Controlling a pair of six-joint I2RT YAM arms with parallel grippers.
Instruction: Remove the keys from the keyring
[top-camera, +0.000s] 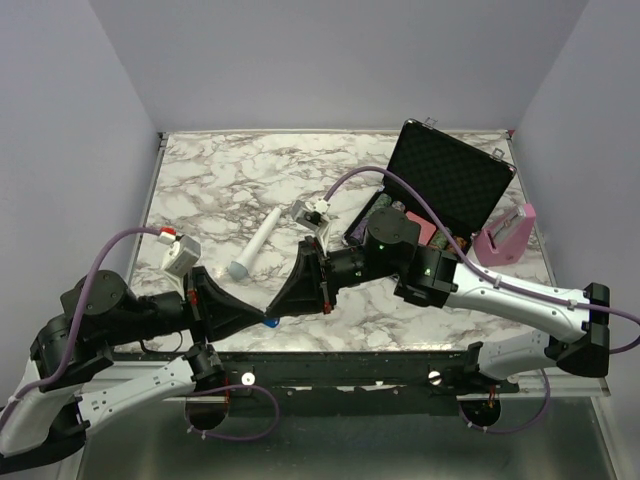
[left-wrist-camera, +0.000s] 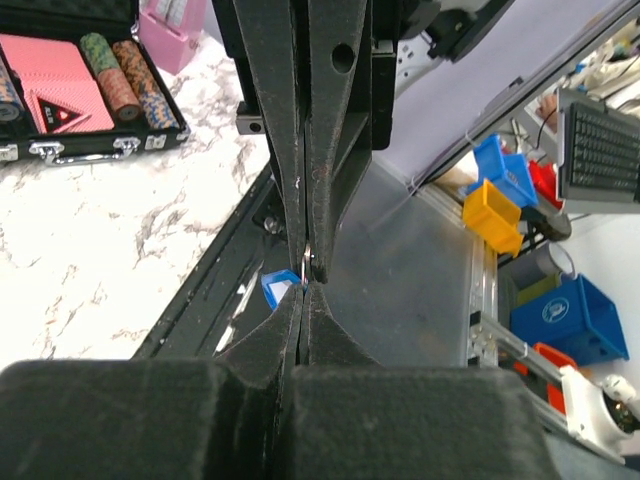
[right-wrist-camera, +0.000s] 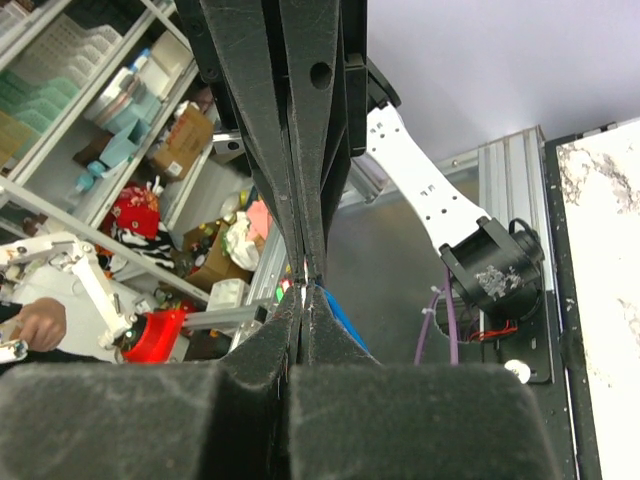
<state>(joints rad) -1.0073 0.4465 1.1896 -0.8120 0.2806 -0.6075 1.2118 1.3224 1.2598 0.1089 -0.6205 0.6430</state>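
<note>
Near table (top-camera: 400, 335) edge, left tool (left-wrist-camera: 303, 296) grips key (left-wrist-camera: 277, 289), right tool (right-wrist-camera: 303, 297) grips keyring (left-wrist-camera: 309, 263).

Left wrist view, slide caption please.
Left gripper pinching the blue key, right gripper pinching the keyring, tip to tip.

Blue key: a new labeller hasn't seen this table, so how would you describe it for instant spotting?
Find the white marble-patterned table's near edge, where the left tool and right tool meet tip to tip. The tiny key with a bright blue plastic head sits exactly there. It is the only blue thing there, far smaller than the white stick-like tool behind it.
</note>
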